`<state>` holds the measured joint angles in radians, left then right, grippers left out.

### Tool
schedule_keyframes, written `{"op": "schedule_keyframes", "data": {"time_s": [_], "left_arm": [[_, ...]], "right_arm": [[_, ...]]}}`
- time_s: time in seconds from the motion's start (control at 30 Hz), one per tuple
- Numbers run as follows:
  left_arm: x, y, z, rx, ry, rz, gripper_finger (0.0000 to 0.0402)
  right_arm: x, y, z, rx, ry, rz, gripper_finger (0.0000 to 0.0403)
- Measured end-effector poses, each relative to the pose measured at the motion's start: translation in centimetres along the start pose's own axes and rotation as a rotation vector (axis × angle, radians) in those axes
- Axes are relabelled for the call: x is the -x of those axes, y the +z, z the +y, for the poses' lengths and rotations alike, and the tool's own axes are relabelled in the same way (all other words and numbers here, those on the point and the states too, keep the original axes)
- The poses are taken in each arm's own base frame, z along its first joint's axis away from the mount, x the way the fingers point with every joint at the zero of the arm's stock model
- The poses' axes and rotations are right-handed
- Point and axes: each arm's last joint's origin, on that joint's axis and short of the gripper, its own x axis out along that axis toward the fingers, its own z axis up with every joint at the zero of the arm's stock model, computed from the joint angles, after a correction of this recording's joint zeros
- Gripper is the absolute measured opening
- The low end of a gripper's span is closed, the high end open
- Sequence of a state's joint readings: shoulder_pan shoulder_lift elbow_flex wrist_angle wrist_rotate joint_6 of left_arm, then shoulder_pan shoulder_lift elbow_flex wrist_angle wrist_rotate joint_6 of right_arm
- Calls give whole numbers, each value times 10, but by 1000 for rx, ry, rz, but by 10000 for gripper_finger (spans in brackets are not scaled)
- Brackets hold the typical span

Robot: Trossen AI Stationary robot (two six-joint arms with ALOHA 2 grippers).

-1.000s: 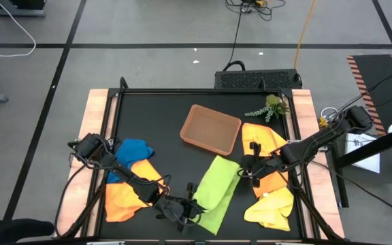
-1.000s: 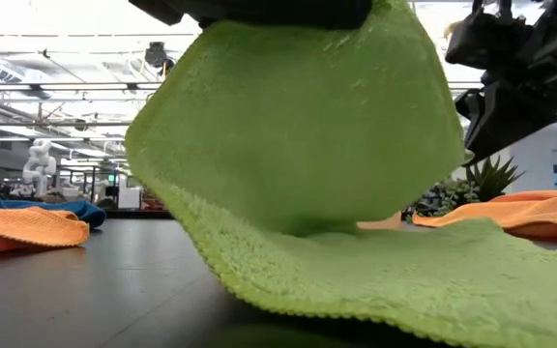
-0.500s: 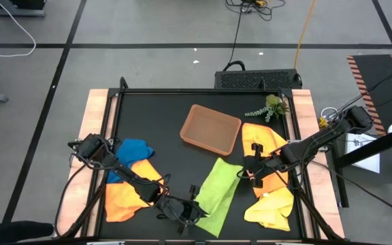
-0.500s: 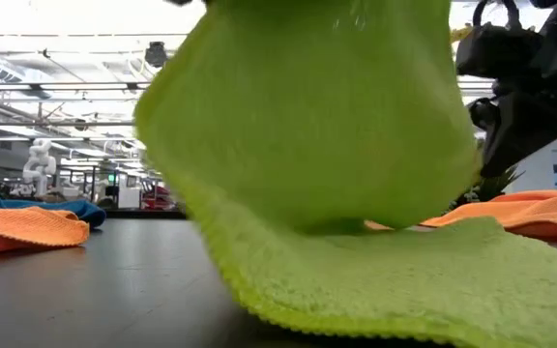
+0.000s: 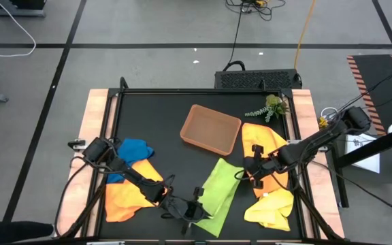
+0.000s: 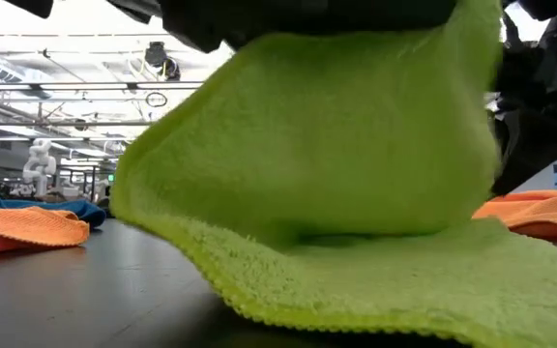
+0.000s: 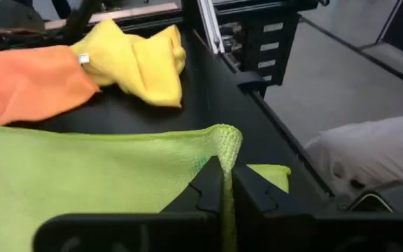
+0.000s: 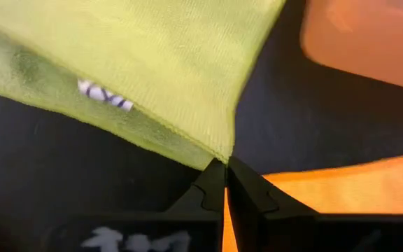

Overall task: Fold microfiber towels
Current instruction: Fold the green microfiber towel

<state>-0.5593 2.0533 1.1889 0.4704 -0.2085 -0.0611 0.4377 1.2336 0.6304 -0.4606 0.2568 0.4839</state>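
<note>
Because the lime green towel (image 5: 216,194) is soft, light and floppy, you should hold it by its corners. It lies mid-table, doubled over near the front edge. Your left gripper (image 7: 222,183) pinches its front corner; your right gripper (image 8: 224,168) is clenched on the far one, beside the orange towel (image 5: 263,144) and brown tray (image 5: 210,128).

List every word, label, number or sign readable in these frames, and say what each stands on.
No text can be read in any view.
A small white tag sewn on the lime green towel carries dark marks, too blurred to read.
A white tag sits where the orange towel meets the yellow towel; no print can be made out on it.
</note>
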Motion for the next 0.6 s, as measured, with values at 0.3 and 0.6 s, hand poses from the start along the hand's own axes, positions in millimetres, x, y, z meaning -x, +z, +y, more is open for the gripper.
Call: {"op": "schedule_keyframes", "data": {"time_s": [0.3,0.6], "left_arm": [[-6,-5,0,5,-34,-35,92],[-11,-8,-3,10,-79,-70,174]], "right_arm": [[-7,1,2,7,-4,5,51],[-6,1,2,6,-5,2,106]]}}
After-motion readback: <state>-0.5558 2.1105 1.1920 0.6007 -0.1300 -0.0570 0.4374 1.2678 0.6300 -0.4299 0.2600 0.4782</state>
